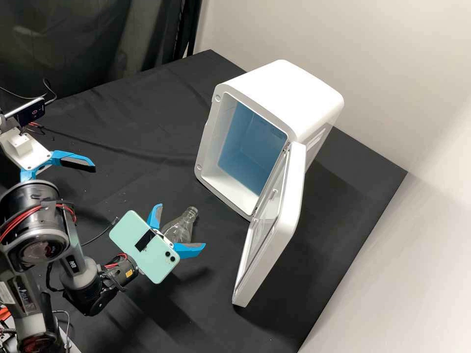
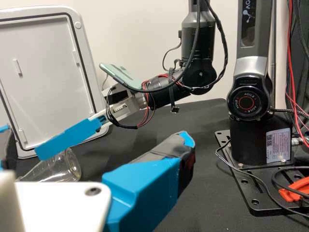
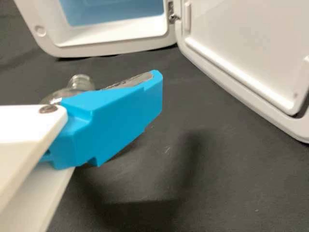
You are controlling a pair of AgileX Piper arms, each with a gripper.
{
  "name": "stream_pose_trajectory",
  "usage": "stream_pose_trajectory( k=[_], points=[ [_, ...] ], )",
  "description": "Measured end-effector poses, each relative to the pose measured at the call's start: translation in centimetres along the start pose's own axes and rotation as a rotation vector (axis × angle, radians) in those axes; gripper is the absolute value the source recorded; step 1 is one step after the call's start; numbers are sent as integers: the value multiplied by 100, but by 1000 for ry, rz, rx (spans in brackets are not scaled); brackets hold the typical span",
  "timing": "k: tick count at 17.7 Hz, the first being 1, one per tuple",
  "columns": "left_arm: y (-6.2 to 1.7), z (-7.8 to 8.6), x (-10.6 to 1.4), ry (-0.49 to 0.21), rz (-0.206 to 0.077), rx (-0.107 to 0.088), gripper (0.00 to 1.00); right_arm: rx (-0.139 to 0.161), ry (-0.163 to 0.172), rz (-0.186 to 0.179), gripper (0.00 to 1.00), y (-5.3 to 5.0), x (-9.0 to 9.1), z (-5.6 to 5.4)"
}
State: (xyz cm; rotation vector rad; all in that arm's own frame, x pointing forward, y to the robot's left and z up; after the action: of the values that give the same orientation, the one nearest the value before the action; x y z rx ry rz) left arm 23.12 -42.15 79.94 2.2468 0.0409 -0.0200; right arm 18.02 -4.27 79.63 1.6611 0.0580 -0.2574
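Note:
A clear plastic bottle (image 1: 182,224) lies on the black bench, neck toward a white mini fridge (image 1: 294,98). The fridge's blue inside shows, and its door (image 1: 279,220) hangs wide open. My right gripper (image 1: 180,226), under a mint-green phone-like camera (image 1: 144,245), is open and straddles the bottle, one finger on each side. From the right wrist, one blue finger (image 3: 111,121) lies beside the bottle (image 3: 77,84), facing the fridge rim (image 3: 111,36) and door (image 3: 241,53). My left gripper (image 1: 58,172) stands open and empty at the bench's left. Its finger (image 2: 145,188) faces the bottle (image 2: 48,166).
The right arm's base plate and loose cables (image 2: 260,183) sit on the bench near the left gripper, beside an orange part (image 2: 295,188). The bench edge (image 1: 353,264) runs down the right side, just past the door. A dark curtain (image 1: 73,39) hangs behind.

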Motion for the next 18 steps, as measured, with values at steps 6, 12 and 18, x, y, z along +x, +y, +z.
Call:
stream_pose_trajectory(
  k=[6, 12, 18],
  points=[
    [-1, 11, 0, -2, 0, -1, 100, 15, 6, 50, 100, 52, -16, -41],
    [-1, 11, 0, -2, 0, -1, 100, 58, -33, 9, 100, -87, 70, -21],
    [-3, 33, 1, -5, 0, -4, 100, 90, -98, -73, 100, -260, 180, 74]
  ],
)
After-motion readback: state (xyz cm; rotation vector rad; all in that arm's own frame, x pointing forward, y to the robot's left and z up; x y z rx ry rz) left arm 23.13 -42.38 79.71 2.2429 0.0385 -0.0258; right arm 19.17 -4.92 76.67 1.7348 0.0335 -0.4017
